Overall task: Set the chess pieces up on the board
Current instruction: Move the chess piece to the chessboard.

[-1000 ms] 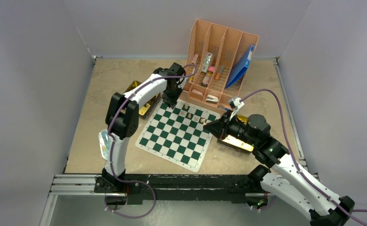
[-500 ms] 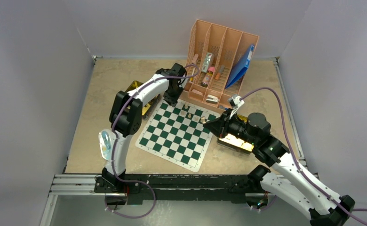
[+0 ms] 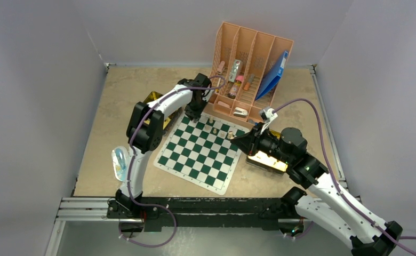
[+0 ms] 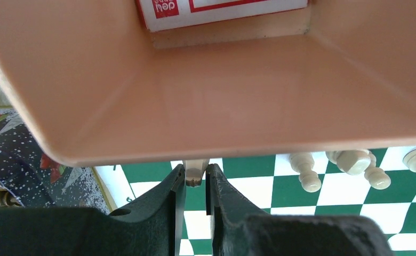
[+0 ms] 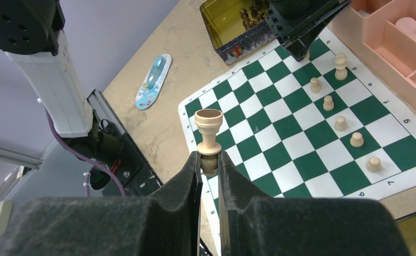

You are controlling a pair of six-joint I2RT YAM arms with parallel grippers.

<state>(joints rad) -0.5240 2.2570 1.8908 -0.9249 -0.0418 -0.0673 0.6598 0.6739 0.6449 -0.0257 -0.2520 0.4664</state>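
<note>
1. The left gripper (image 4: 195, 184), jaws part open around a pale piece (image 4: 195, 172), hangs at the board's (image 3: 195, 157) 11 o'clock corner
2. The right gripper (image 5: 209, 162), at its 3 o'clock edge, jaws grasping a tan piece (image 5: 208, 133) upright
3. Other pieces (image 5: 328, 102) line its 1 o'clock edge

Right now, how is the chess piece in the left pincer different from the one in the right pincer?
The left piece, in the left pincer, barely peeks out of the grip; the right piece, in the right pincer, sticks out far beyond it. The left piece is tucked under the peach organizer at the corner of the board; the right piece is out in the open. Both are pale tan, only the right one squeezed in a shut pincer.
</note>
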